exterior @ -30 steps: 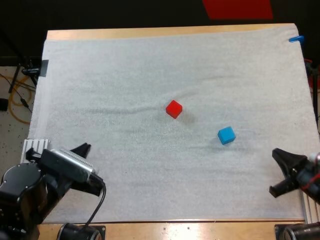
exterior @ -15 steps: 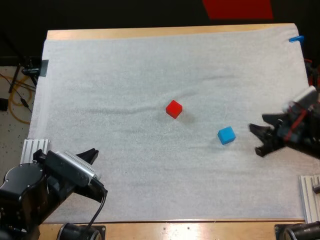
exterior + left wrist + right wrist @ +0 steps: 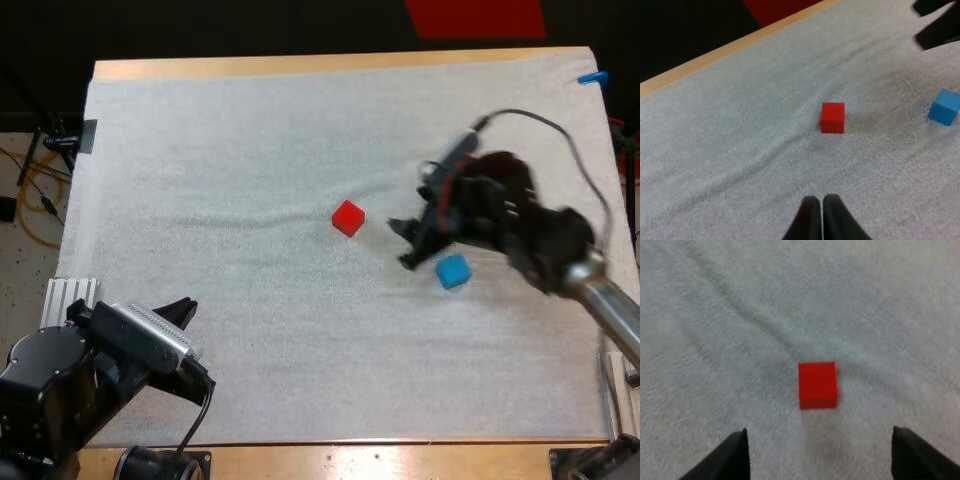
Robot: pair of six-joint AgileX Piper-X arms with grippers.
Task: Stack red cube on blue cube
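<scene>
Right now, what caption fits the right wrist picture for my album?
Open right tool facing the red cube on the white mat.

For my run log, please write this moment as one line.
right tool open, facing red cube | left tool shut, far off | blue cube alone on mat

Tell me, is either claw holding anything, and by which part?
Nothing is held. The left gripper is shut on nothing; the right gripper stands open short of the red cube, which lies free on the mat.
</scene>
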